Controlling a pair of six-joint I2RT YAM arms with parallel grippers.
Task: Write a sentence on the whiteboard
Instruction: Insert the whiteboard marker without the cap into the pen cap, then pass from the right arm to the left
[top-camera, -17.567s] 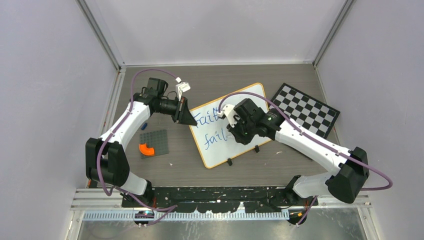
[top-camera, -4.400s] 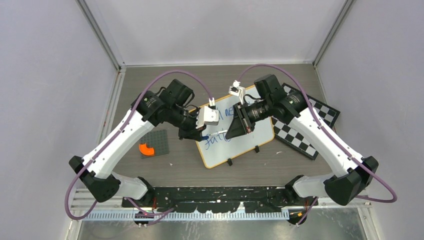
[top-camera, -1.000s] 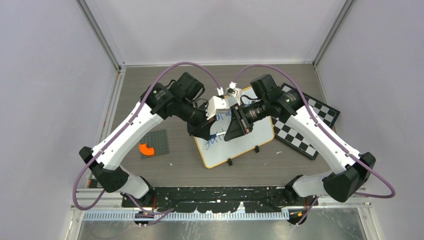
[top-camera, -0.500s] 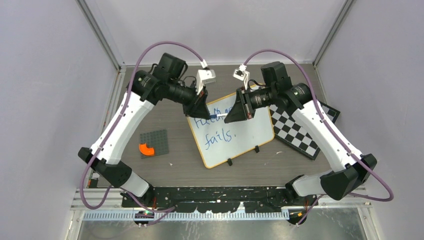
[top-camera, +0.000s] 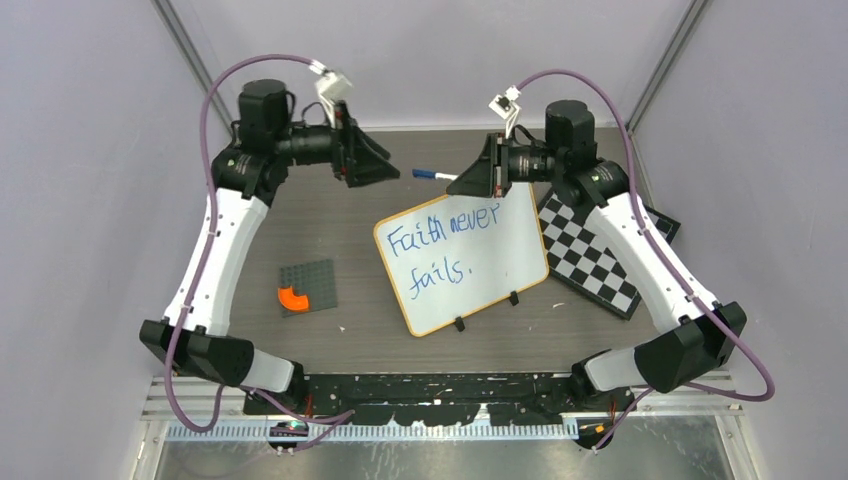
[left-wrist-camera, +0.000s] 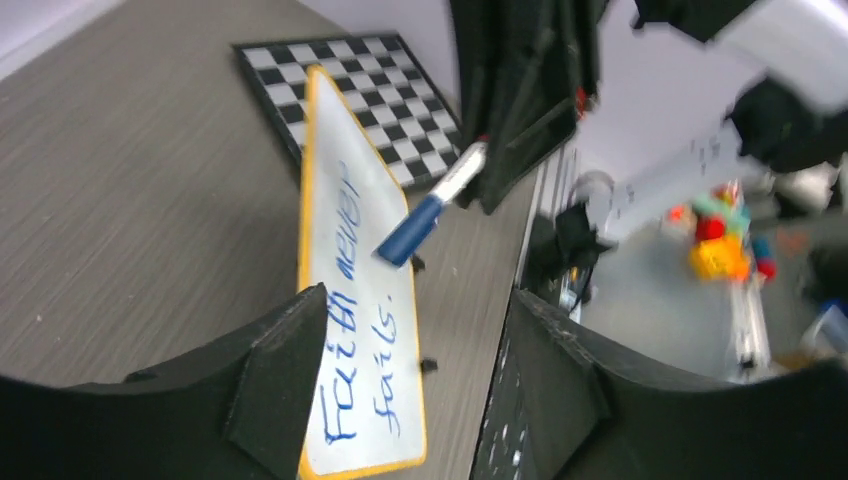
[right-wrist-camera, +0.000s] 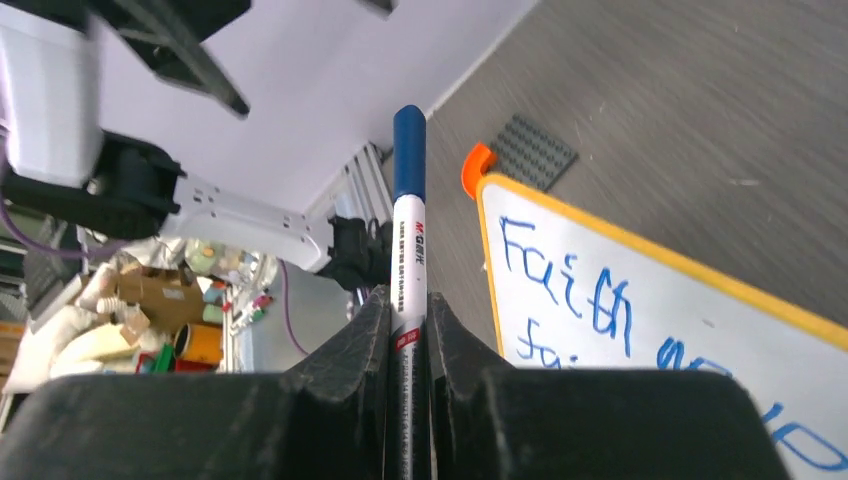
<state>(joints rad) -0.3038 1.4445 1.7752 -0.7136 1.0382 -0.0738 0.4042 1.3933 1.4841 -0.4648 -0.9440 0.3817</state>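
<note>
– whiteboard (top-camera: 500, 285) from above: propped at a tilt on the table (top-camera: 330, 215), low between both sets of fingers, "faith never fails." in blue. writing looks finished?
– looks it. right gripper (top-camera: 462, 182) holds the marker (top-camera: 432, 175) up, blue cap toward the left gripper (top-camera: 390, 165).
– left wrist: left fingers (left-wrist-camera: 270, 370) spread, nothing between, marker beyond them.
– right wrist: right fingers (right-wrist-camera: 350, 350) clamped on the barrel. next, i'd guess, the left gripper closes on its blue end.
</note>
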